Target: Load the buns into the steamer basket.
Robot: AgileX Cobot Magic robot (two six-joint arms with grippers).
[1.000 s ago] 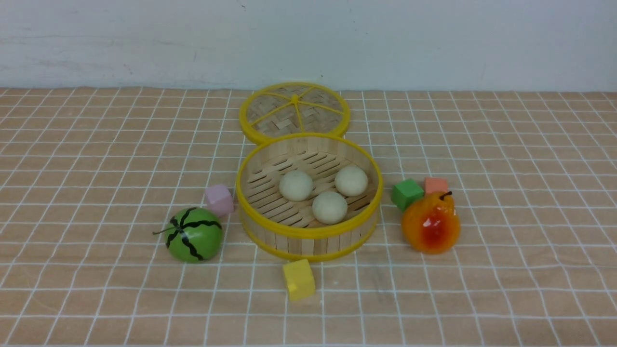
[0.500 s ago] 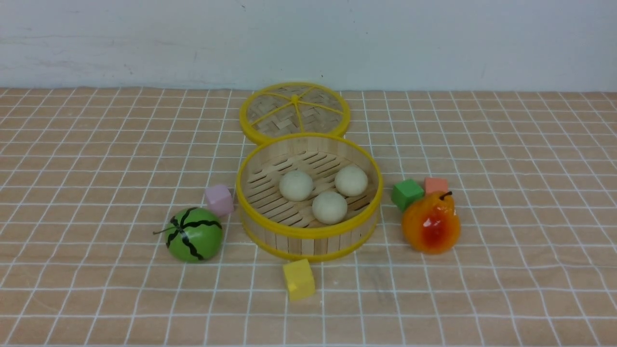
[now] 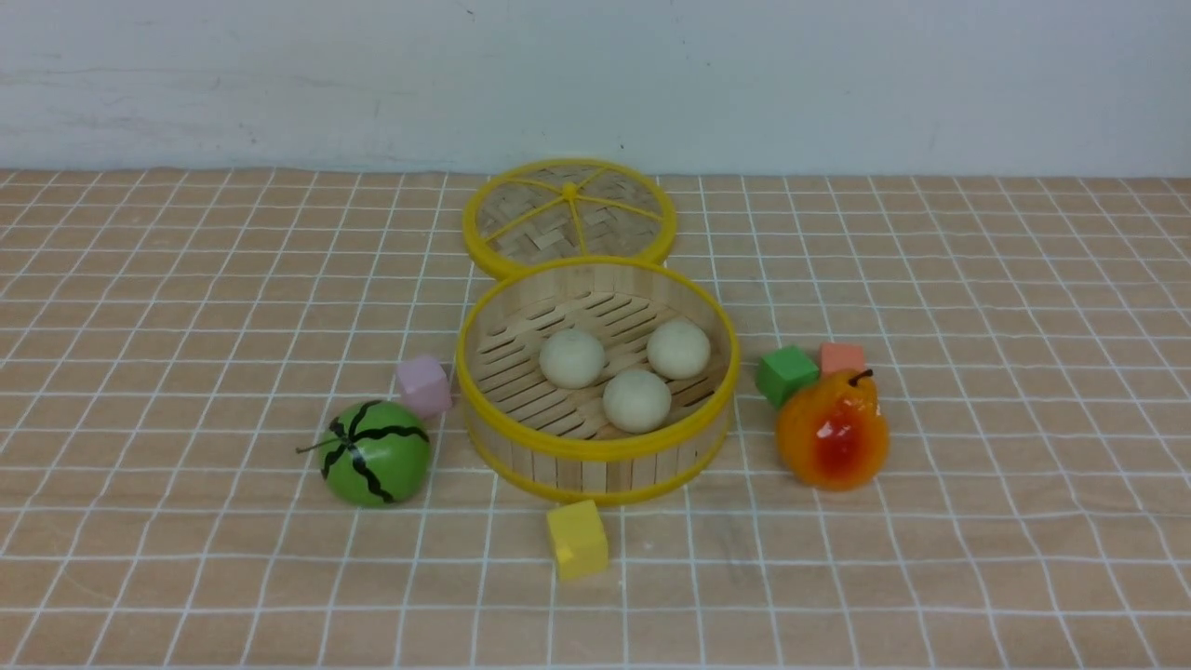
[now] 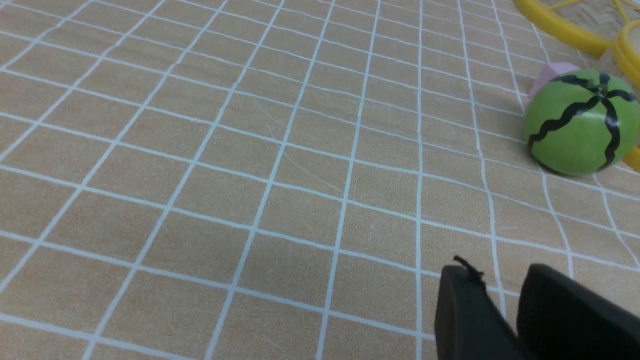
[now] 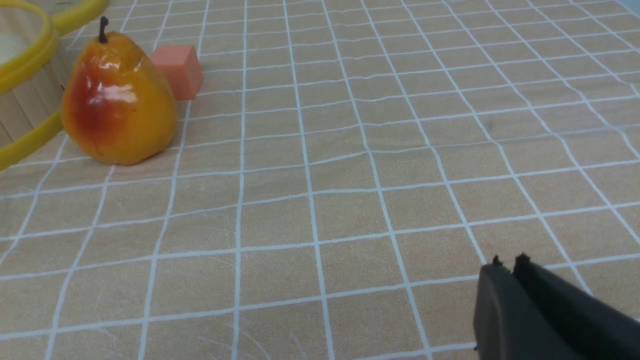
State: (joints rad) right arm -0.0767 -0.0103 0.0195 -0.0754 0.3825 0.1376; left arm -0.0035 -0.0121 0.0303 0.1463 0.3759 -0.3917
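Observation:
Three off-white buns lie inside the steamer basket (image 3: pixel 595 470) at the middle of the table: one at the left (image 3: pixel 571 358), one at the back right (image 3: pixel 678 349), one at the front (image 3: pixel 636 400). Neither arm shows in the front view. In the left wrist view my left gripper (image 4: pixel 500 272) hovers over bare cloth, well away from the basket, its fingers a narrow gap apart with nothing between them. My right gripper (image 5: pixel 509 262) is also over bare cloth, far from the basket's wall (image 5: pixel 20 100), with its fingers pressed together and empty.
The woven lid (image 3: pixel 568 214) lies flat behind the basket. A watermelon ball (image 3: pixel 374 453) and pink cube (image 3: pixel 423 385) sit at its left, a yellow cube (image 3: pixel 577 538) in front, and a pear (image 3: pixel 833 433), green cube (image 3: pixel 785 374) and orange cube (image 3: pixel 842 357) at its right.

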